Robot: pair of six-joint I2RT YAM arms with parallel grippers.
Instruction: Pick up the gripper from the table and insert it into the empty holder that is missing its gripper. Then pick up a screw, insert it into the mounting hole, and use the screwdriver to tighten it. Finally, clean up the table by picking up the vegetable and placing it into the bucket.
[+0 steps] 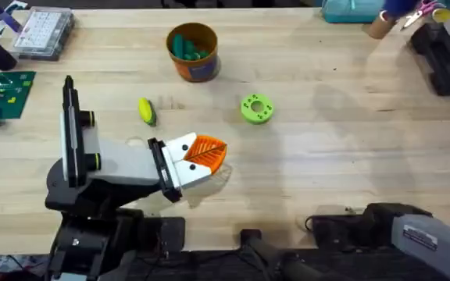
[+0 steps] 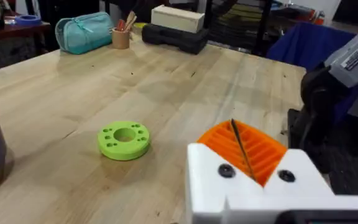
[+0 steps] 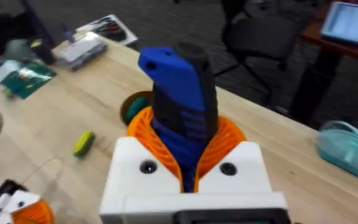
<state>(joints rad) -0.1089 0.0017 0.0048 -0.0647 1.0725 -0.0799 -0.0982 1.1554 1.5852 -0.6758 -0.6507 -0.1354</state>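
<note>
Two arms share a pale wooden table [image 1: 350,156]. At its far left corner lies a clear plastic compartment box [image 1: 44,31], with a green circuit board [image 1: 2,90] nearer the bases. Next comes the vegetable [image 1: 146,111], a small oval toy, yellow with a dark green end. It lies loose on the wood, its long axis running roughly away from the bases with the green end towards them. Beyond it and somewhat to the right stands the bucket [image 1: 193,51], a small round orange-brown vessel with a tan rim, upright, with green pieces already inside. The left gripper [image 1: 201,156], white with orange ribbed pads, is stretched low over the table with its pads pressed together on nothing. The vegetable lies near it, farther from the bases and to its left, so the tips now point past it. A bright green ring-shaped disc [image 1: 257,108] sits apart to the right. The right arm [image 1: 412,230] is drawn back at the lower right. The right gripper [image 3: 188,149] is clamped around the screwdriver [image 3: 179,87], a thick blue tool with a black ribbed grip, held above the table. By this layout the left arm is the nearer and the free one. Its likely approach is to open, swing left, and close across the vegetable's short axis.
</note>
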